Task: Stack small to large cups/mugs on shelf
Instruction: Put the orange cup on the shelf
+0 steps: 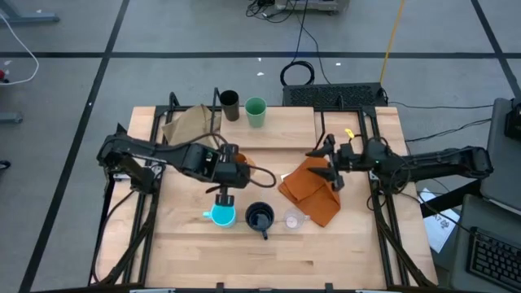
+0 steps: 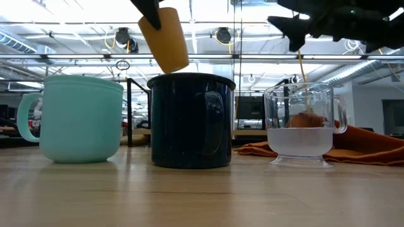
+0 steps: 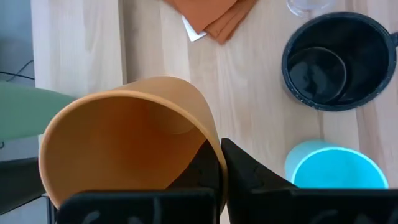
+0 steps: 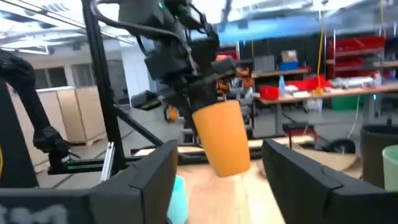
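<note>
Orange cup (image 2: 165, 39) hangs pinched in the left gripper (image 1: 230, 167); right gripper (image 1: 329, 163) is moving and opening; shelf (image 1: 285, 122) stacking barely begun.

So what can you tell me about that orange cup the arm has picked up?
The orange cup is a plain, handleless tumbler, matte like plastic, empty inside, slightly wider at the mouth. The left gripper holds it by the rim, one finger inside and one outside. It hangs tilted in the air, touching nothing else, above the table near the light blue mug and dark navy mug.
</note>
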Controlling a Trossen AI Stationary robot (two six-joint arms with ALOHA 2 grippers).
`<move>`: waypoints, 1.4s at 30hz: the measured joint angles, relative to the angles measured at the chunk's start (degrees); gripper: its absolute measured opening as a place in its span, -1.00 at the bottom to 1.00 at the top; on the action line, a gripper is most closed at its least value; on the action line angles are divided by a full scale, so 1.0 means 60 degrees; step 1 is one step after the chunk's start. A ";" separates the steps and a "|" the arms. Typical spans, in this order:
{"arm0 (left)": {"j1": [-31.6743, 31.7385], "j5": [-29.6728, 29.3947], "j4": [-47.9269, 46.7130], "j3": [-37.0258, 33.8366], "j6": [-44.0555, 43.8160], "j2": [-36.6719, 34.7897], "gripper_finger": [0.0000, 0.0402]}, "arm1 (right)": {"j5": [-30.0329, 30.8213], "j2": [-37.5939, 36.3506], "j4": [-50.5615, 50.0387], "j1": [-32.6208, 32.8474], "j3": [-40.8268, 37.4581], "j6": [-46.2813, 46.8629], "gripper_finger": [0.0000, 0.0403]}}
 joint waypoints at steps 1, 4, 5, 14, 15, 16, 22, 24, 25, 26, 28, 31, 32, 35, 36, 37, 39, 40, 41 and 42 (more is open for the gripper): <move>0.0032 0.0003 0.0073 0.0000 0.0011 0.0000 -1.00 | -0.0018 0.0066 -0.0202 -0.0066 0.0097 0.0107 0.21; 0.0125 0.0124 0.0353 0.0000 0.0157 0.0000 -1.00 | -0.0018 0.0367 -0.1104 -0.0172 0.0513 0.0029 0.42; 0.0140 0.0171 0.0389 0.0000 0.0204 0.0000 -1.00 | 0.0013 0.0499 -0.1480 -0.0191 0.0666 -0.0022 0.50; 0.0468 0.0753 0.0963 0.0000 0.1040 0.0000 -0.99 | -0.0007 0.1896 -0.2060 -0.0241 0.1936 -0.0366 0.97; 0.0498 0.0758 0.0985 0.0009 0.1183 0.0000 -0.99 | -0.0021 0.1961 -0.2055 -0.0241 0.1989 -0.0486 0.97; 0.0515 0.0760 0.0952 0.0046 0.1289 0.0000 -0.99 | -0.0023 0.2012 -0.2055 -0.0241 0.2025 -0.0598 0.97; 0.0639 0.0936 0.1044 0.0073 0.2179 0.0004 -0.99 | -0.0031 0.2091 -0.2007 -0.0241 0.2057 -0.0657 0.96; 0.0702 0.0931 0.1087 0.0073 0.2362 0.0004 -0.99 | -0.0034 0.2083 -0.1993 -0.0241 0.2059 -0.0655 0.96; 0.0736 0.0929 0.1112 0.0073 0.2434 0.0004 -0.99 | -0.0034 0.2065 -0.1985 -0.0241 0.2059 -0.0648 0.96; 0.0750 0.0931 0.1121 0.0073 0.2501 0.0004 -0.99 | -0.0034 0.2055 -0.1937 -0.0241 0.2059 -0.0635 0.96; 0.0755 0.0920 0.1121 0.0073 0.2616 0.0004 -1.00 | -0.0038 0.2048 -0.1865 -0.0241 0.2059 -0.0627 0.96; 0.0731 0.0718 0.1118 0.0073 0.2761 0.0004 -1.00 | -0.0038 0.2055 -0.1849 -0.0241 0.2059 -0.0624 0.96; 0.0706 0.0651 0.1117 0.0073 0.2842 0.0004 -1.00 | -0.0042 0.2055 -0.1790 -0.0241 0.2059 -0.0624 0.96; 0.0537 0.0506 0.1106 0.0073 0.3520 0.0004 -1.00 | -0.0048 0.2050 -0.1771 -0.0241 0.2059 -0.0624 0.96; 0.0459 0.0475 0.1104 0.0073 0.3825 0.0004 -1.00 | -0.0049 0.2051 -0.1780 -0.0241 0.2059 -0.0635 0.95; 0.0360 0.0413 0.1127 0.0073 0.4103 0.0004 -1.00 | -0.0049 0.2051 -0.1769 -0.0241 0.2059 -0.0655 0.95; 0.0188 0.0184 0.1359 0.0073 0.4532 0.0004 -1.00 | -0.0057 0.2051 -0.1688 -0.0241 0.2059 -0.0653 0.95; 0.0103 0.0099 0.1501 0.0073 0.4763 0.0004 -1.00 | -0.0060 0.2051 -0.1656 -0.0241 0.2059 -0.0656 0.95; 0.0024 0.0014 0.1609 0.0073 0.4989 0.0004 -1.00 | -0.0063 0.2051 -0.1634 -0.0241 0.2059 -0.0653 0.95; -0.0064 -0.0079 0.1718 0.0073 0.5222 0.0004 -1.00 | -0.0063 0.2051 -0.1616 -0.0241 0.2059 -0.0657 0.95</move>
